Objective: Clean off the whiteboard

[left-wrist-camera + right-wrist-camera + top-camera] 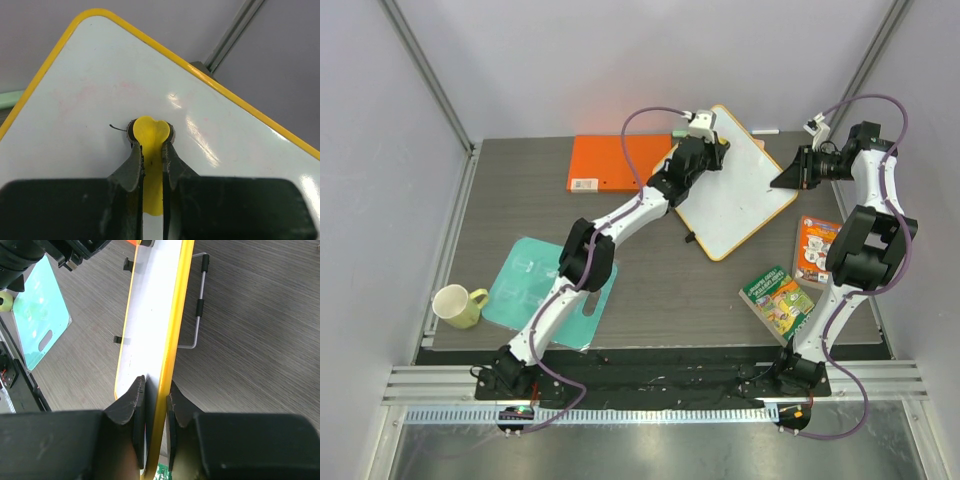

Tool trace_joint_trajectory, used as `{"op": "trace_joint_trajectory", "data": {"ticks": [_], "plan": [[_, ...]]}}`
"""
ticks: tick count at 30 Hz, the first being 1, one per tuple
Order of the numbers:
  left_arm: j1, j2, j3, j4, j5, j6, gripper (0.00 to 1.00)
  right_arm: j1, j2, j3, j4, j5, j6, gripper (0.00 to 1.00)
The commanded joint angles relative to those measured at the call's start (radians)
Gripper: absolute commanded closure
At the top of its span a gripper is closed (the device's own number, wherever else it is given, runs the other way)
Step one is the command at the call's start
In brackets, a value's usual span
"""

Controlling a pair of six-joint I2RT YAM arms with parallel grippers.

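Observation:
The whiteboard, white with a yellow rim, lies tilted at the back right of the table. My left gripper is shut on a yellow eraser, which presses on the board's white face near its far corner. A short dark stroke shows just left of the eraser; faint pinkish smears remain on the surface. My right gripper is shut on the board's right edge, one finger on each side of the rim. The board's wire stand shows behind it.
An orange folder lies behind the left arm. A teal cutting board and a yellow-green mug sit at the front left. Two illustrated booklets lie at the right near the right arm.

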Motion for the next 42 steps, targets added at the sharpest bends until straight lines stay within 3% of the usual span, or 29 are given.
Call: {"op": "trace_joint_trajectory", "data": {"ticks": [1, 7, 13, 21, 24, 28, 32, 38, 42], "plan": [[0.001, 0.062, 0.072, -0.039, -0.009, 0.010, 1.00, 0.042, -0.056, -0.002, 0.020, 0.045, -0.138, 0.99], [0.082, 0.077, 0.081, -0.086, -0.030, -0.073, 1.00, 0.042, -0.061, -0.003, 0.017, 0.048, -0.140, 0.99], [0.124, 0.030, -0.025, -0.085, -0.044, -0.111, 1.00, 0.042, -0.052, -0.002, 0.017, 0.039, -0.138, 0.99], [0.055, 0.021, -0.054, -0.017, 0.085, -0.068, 1.00, 0.044, -0.045, -0.006, 0.015, 0.030, -0.135, 0.99], [-0.001, 0.022, -0.036, -0.003, 0.071, 0.027, 1.00, 0.042, -0.052, -0.009, 0.017, 0.036, -0.136, 0.99], [-0.044, 0.064, 0.096, -0.059, 0.051, 0.099, 1.00, 0.042, -0.061, -0.012, 0.017, 0.041, -0.136, 0.99], [-0.074, 0.032, 0.049, -0.037, 0.062, 0.142, 1.00, 0.042, -0.059, -0.009, 0.017, 0.038, -0.135, 0.99], [-0.067, 0.042, 0.062, -0.074, 0.008, 0.177, 1.00, 0.042, -0.053, -0.005, 0.018, 0.027, -0.127, 0.99], [-0.016, 0.041, 0.030, -0.082, -0.033, 0.109, 1.00, 0.042, -0.059, -0.011, 0.017, 0.031, -0.132, 0.99]]}}
